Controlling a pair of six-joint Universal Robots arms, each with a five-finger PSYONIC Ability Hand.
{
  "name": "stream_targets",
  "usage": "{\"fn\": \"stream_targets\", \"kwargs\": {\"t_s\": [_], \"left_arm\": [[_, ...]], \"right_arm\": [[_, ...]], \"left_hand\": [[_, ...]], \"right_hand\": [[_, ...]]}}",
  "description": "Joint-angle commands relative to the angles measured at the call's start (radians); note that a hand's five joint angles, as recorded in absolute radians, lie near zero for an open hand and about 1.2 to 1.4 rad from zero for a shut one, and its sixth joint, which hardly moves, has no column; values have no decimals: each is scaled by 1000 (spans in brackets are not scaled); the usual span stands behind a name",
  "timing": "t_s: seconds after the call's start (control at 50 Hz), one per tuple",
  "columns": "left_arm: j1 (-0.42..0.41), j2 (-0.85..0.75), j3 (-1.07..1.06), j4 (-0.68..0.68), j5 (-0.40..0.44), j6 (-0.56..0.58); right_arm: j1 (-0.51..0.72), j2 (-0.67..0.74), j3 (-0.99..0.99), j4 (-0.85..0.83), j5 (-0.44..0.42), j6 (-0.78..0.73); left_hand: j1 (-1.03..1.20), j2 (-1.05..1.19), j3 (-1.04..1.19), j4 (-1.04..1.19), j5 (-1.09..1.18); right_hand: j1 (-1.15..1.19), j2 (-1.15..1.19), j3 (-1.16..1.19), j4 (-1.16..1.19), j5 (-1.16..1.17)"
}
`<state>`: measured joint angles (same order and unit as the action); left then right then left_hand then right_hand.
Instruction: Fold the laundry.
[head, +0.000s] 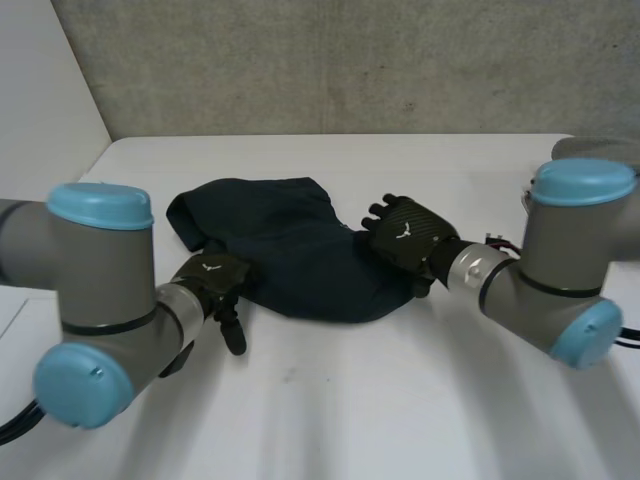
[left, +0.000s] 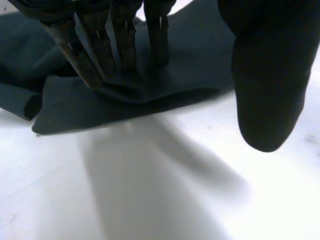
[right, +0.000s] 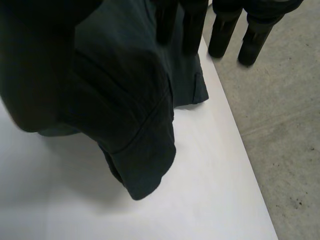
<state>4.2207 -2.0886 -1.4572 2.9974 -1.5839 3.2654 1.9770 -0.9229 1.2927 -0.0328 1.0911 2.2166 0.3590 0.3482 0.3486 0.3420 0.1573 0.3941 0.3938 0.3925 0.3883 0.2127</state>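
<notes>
Worktop: white, smooth, matt worktop (head: 330, 420); a rough grey concrete wall (head: 350, 70) stands behind it at 12 o'clock.
Garment: dark navy garment (head: 290, 240) lies bunched at the centre of the worktop, not yet squared. One rounded lobe reaches toward 10 o'clock and the bulk sags toward 5 o'clock.
Left hand: left hand (head: 212, 277) is at the garment's 8 o'clock edge. Its fingers (left: 95, 70) are straight, tips pressed down on a flat flap of cloth. The thumb (left: 270, 75) stands well apart over bare worktop, so nothing is gripped.
Right hand: right hand (head: 405, 238) sits at the garment's 3 o'clock edge with cloth under its palm. Whether it has hold of that cloth, I cannot tell.
Step, judged: spreading and flattening ahead of the first fold.
Method advised: pin the 8 o'clock edge with the left hand and draw the 3 o'clock edge outward, low and slow, so the creases run out. Take the cloth by a stitched line, not by loose slack. Fold only once the outline lies flat.
Material: thin, limp, matt cloth that drapes in soft rolls. A stitched seam (right: 150, 120) runs near the right hand, and a rolled edge (left: 20, 102) lies beside the left fingertips.
Risk, judged: the smooth worktop offers little friction, so the whole garment may slide rather than stretch.
</notes>
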Motion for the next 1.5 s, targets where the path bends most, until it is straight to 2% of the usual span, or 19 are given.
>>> {"fn": "stream_targets", "kwargs": {"t_s": [0.02,0.14,0.28,0.32,0.34,0.38,0.4,0.42,0.52,0.68,0.78,0.84,0.96,1.04,1.08,1.14,1.22,1.36,1.5], "left_arm": [[-7,-143,136,87,-36,8],[-45,-264,299,163,-85,46],[-103,-373,512,20,-139,115],[-120,-419,592,-27,-156,142],[-128,-445,644,-64,-169,158],[-131,-465,681,-93,-183,165],[-134,-479,713,-121,-192,168],[-136,-484,727,-133,-195,168],[-137,-433,756,-147,-188,162],[-116,-110,614,-121,-81,145],[-101,48,566,-104,-24,192],[-88,39,569,-106,-30,237],[-77,-145,617,-104,-94,342],[-73,-286,673,-100,-125,372],[-73,-349,696,-100,-117,376],[-80,-361,701,-106,-104,375],[-88,-294,612,-121,-108,366],[-48,-38,373,-43,-123,335],[-22,245,68,-32,-102,278]], "right_arm": [[17,76,-39,-68,18,26],[20,79,-24,-68,64,106],[20,47,2,-58,171,231],[22,39,4,-46,197,262],[22,35,0,-30,214,281],[22,30,-4,-12,228,296],[20,23,-7,11,240,311],[20,18,-9,23,243,317],[13,-28,-13,108,263,362],[-4,-152,-32,276,262,422],[-4,-249,-33,404,254,498],[3,-269,-27,442,245,546],[62,-241,19,456,242,630],[88,-169,20,390,306,666],[106,-122,8,341,373,675],[123,-77,-12,310,437,672],[140,-37,-36,300,503,669],[154,-37,-39,289,510,649],[155,-37,-38,290,510,617]], "left_hand": [[-31,-20,-21,-14,-4],[-31,-20,-21,-14,-4],[72,82,82,89,99],[215,226,225,232,242],[471,482,482,488,498],[713,724,724,730,741],[1017,1028,1027,1034,1044],[1037,1048,1047,1054,1064],[1037,1048,1048,1054,1064],[1037,1048,1048,1054,1064],[1037,1048,1048,1054,1064],[1037,1048,1048,1054,1064],[1037,1048,1048,1054,1064],[1037,1048,1048,1054,1064],[770,780,780,787,797],[525,535,535,541,552],[158,169,168,175,185],[40,50,50,56,67],[107,117,117,124,134]], "right_hand": [[1000,1001,1002,1006,1007],[1002,1002,1004,1008,1009],[1002,1002,1004,1008,1009],[1002,1002,1004,1008,1009],[1002,1002,1004,1008,1009],[1002,1002,1004,1008,1009],[1002,1002,1004,1008,1009],[1002,1002,1004,1008,1009],[1002,1002,1004,1008,1009],[1002,1002,1004,1008,1009],[1002,1002,1004,1008,1009],[1002,1002,1004,1008,1009],[1002,1002,1004,1008,1009],[1002,1002,1004,1008,1009],[1002,1002,1004,1008,1009],[1002,1002,1004,1008,1009],[1002,1002,1004,1008,1009],[1002,1002,1004,1008,1009],[1002,1002,1004,1008,1009]]}}
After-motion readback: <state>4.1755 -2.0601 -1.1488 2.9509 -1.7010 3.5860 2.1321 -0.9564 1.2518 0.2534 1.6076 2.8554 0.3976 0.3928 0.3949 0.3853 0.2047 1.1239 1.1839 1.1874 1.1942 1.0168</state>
